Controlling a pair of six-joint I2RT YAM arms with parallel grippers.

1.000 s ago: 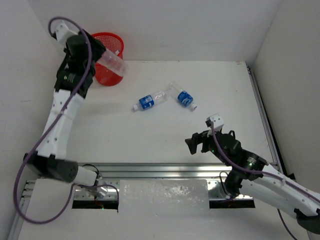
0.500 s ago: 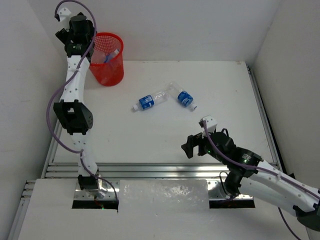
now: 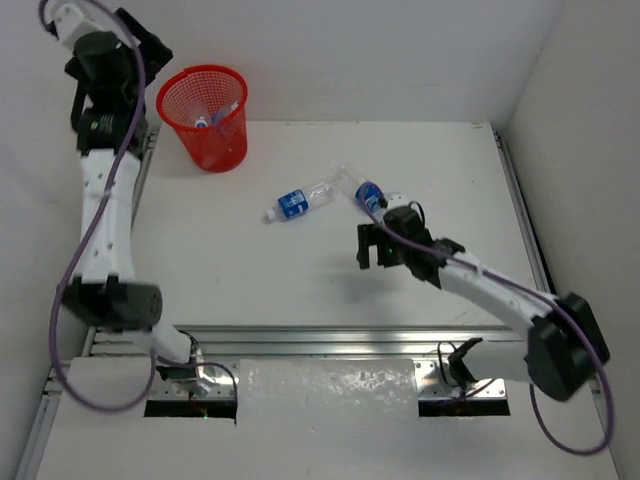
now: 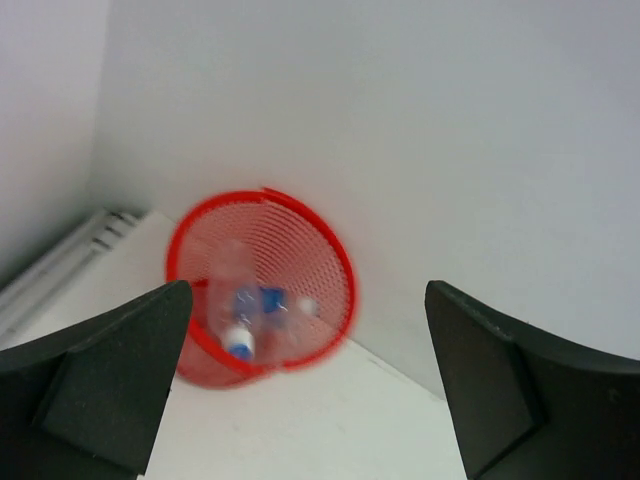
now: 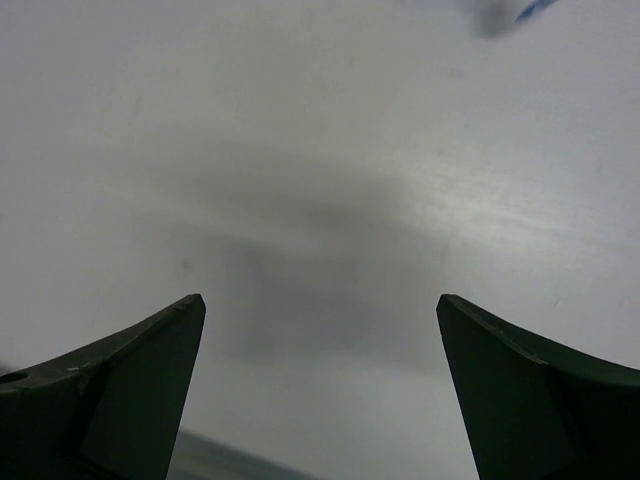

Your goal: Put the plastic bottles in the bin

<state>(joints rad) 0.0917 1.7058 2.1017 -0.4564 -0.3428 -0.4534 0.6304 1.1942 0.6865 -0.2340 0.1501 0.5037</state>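
We're in a robotics lab cell: plain white enclosure walls point(image 3: 400, 50), flat white tabletop point(image 3: 300, 270), bare aluminium frame rails point(image 3: 300, 335).

We see the left gripper point(image 4: 308, 292) spread wide; beyond it the bin point(image 4: 335, 258) stands at the table point(image 4: 330, 435)'s back edge, plastic bottles point(image 4: 233, 305) inside.
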